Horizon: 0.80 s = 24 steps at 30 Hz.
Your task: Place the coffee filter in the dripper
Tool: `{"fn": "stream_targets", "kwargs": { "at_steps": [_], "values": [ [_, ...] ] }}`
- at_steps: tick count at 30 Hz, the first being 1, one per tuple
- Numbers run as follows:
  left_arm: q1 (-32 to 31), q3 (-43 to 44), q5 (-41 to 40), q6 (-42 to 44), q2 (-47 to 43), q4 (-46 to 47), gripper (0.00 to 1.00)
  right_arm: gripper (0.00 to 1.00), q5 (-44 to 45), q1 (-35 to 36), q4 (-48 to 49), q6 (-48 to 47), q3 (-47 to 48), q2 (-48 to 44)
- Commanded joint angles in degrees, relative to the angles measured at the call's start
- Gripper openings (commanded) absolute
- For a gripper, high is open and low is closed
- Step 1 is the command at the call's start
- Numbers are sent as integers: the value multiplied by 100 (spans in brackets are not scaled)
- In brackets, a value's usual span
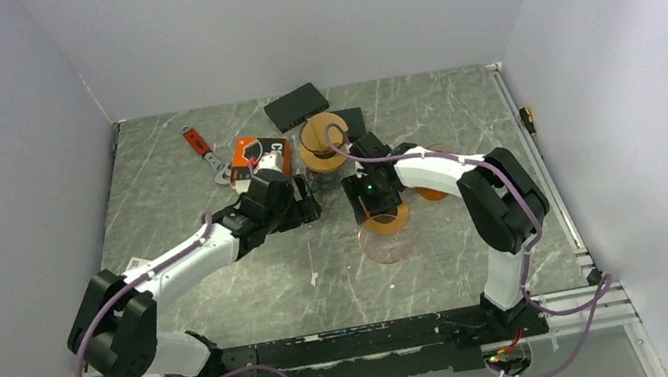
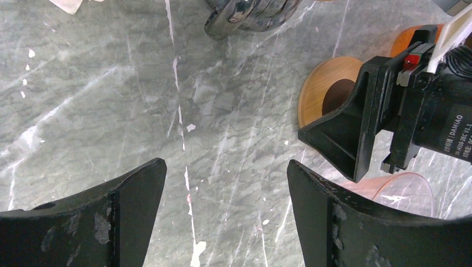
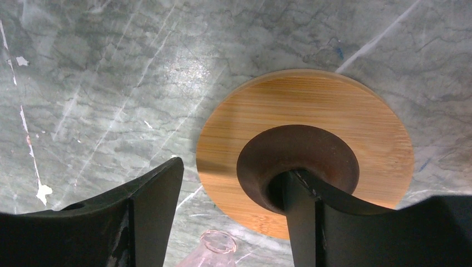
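On a grey marble table [image 1: 226, 297] boxed by pale walls [image 1: 282, 14], the wooden dripper ring [image 3: 311, 105] lies flat under the right gripper [image 3: 232, 172] — spread, one finger dipped in the ring's dark centre hole, the other just outside its rim — with the left gripper [image 2: 225, 164] near the ring, spread, empty.

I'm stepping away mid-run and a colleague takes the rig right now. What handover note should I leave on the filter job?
Left tool: open, empty, over bare table.
Right tool: open, one finger in the dripper centre hole, the other outside its wooden rim; no grip yet.
Flask: beside the dripper, on the near side.
Filter: not clearly seen in any view.
Done: nothing placed.
Left: find the filter and seat it in the dripper.
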Motion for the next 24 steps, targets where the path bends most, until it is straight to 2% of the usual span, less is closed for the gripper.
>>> {"fn": "stream_targets", "kwargs": {
  "at_steps": [1,11,18,21,24],
  "values": [
    [5,152,-223,88,-400,-63,86,66,-20,-10,266,1,78,194],
    [41,138,-341,139,-594,-142,87,55,122,-15,235,78,-69,-687],
    [62,170,-422,168,-688,-219,87,40,152,-15,164,135,-53,-985],
    [91,150,-434,173,-772,-239,87,29,183,-20,150,157,-78,-1083],
    [118,128,-434,176,-842,-256,87,30,224,-20,164,137,-95,-1060]
  ]
}}
